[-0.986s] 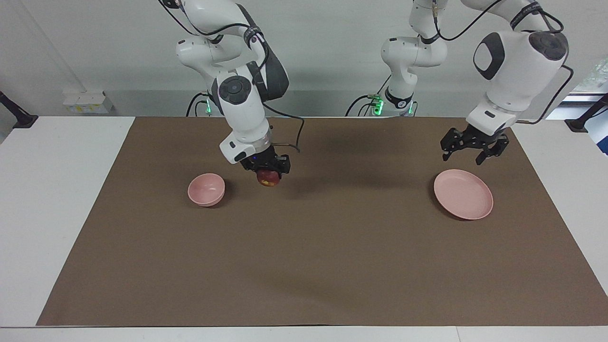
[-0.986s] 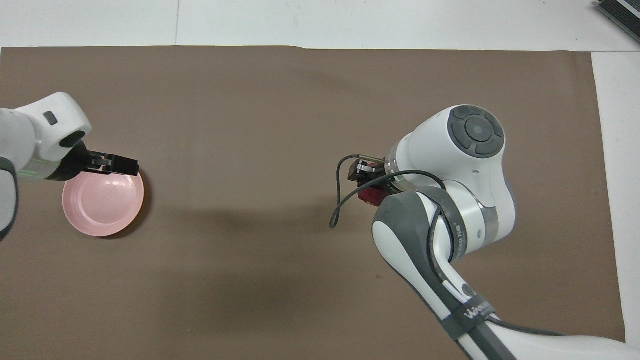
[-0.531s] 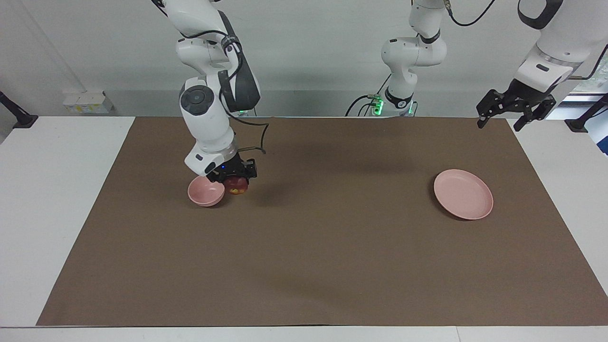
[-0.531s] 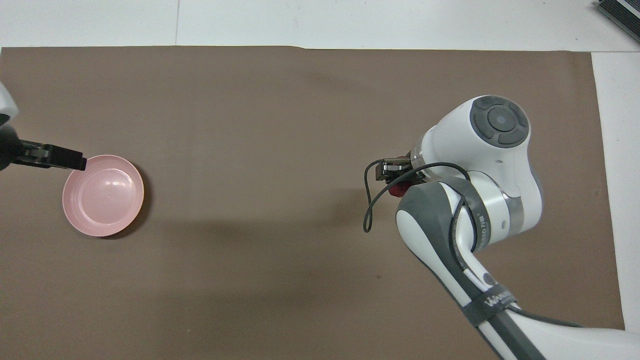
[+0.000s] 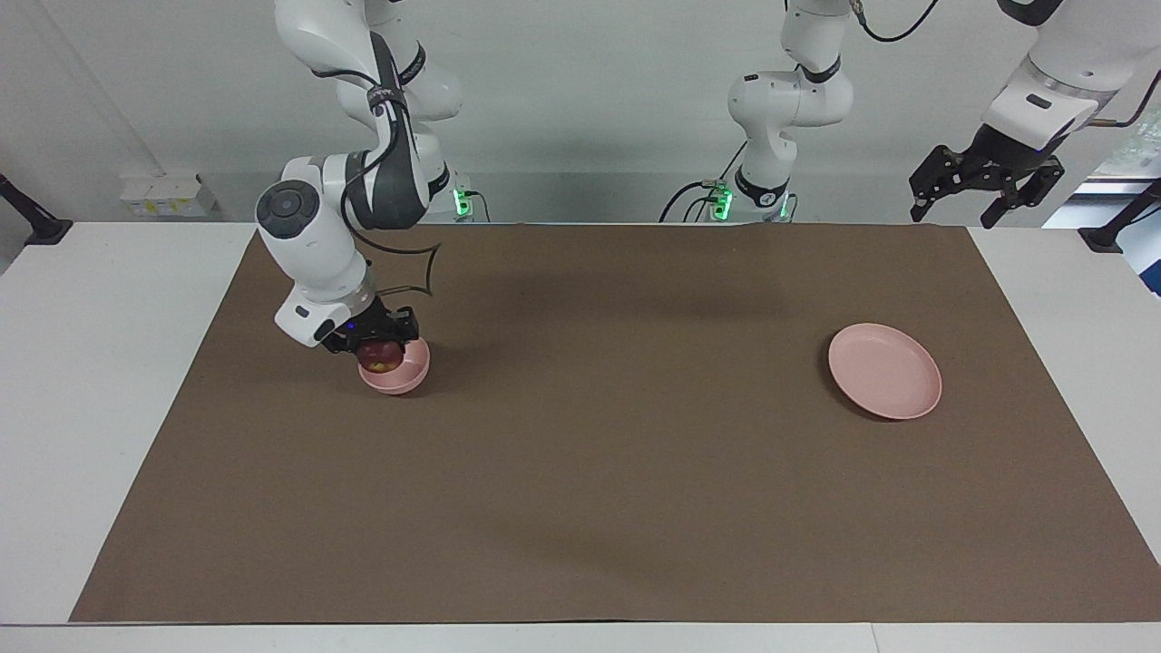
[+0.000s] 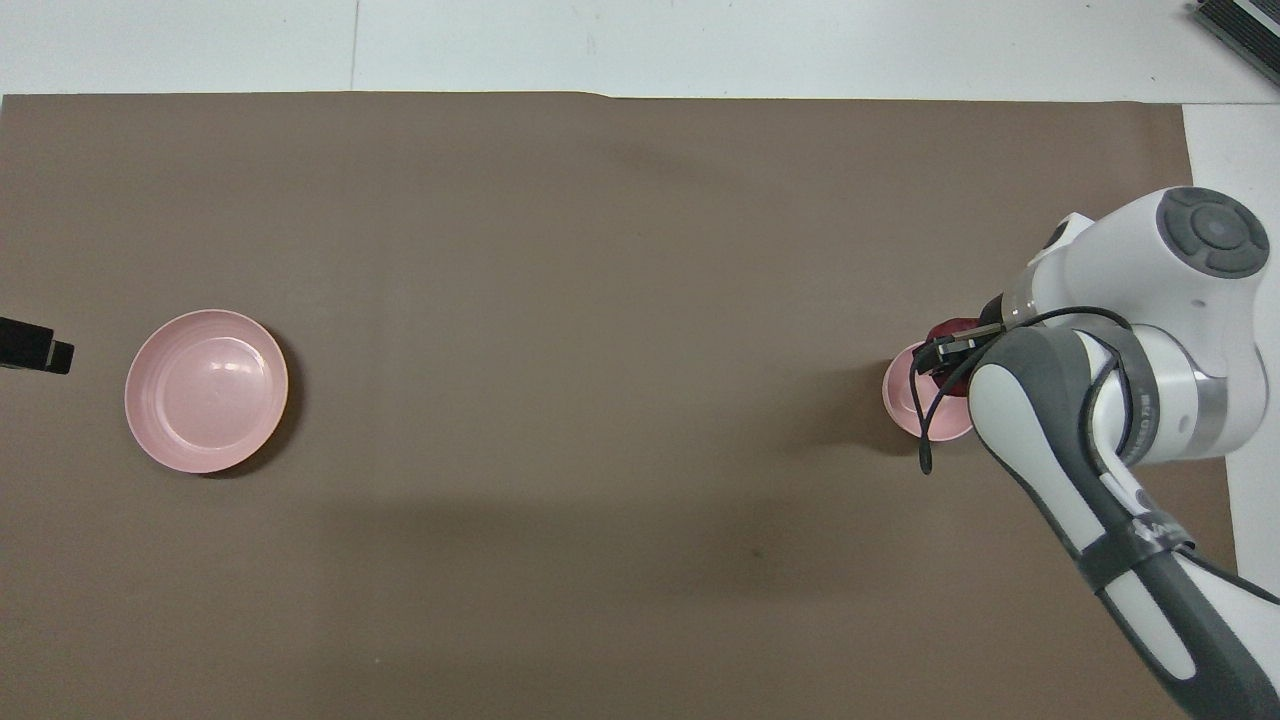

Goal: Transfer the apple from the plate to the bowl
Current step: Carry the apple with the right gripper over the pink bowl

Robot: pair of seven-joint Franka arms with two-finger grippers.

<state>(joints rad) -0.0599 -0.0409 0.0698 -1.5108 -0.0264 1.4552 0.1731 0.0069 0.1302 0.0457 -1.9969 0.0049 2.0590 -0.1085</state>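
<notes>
The small dark red apple [image 5: 383,357] is held in my right gripper [image 5: 380,350], which is shut on it. It hangs low over the deep pink bowl [image 5: 402,378], a few centimetres above the rim. From above, the apple [image 6: 946,330] shows just past the bowl [image 6: 903,400], and the right arm covers part of both. The flat pink plate [image 5: 884,370] lies bare toward the left arm's end of the table. My left gripper [image 5: 984,189] hangs open and high in the air, over the table's edge near the left arm's base. One of its fingertips [image 6: 40,352] shows beside the plate [image 6: 206,390].
A brown mat [image 5: 617,472] covers most of the white table [image 5: 100,381]. The right arm's cable [image 6: 925,440] loops down beside the bowl. Nothing else lies on the mat.
My right gripper carried the apple sideways from beside the bowl to over it and came lower. My left gripper rose from over the plate and drew back toward its base.
</notes>
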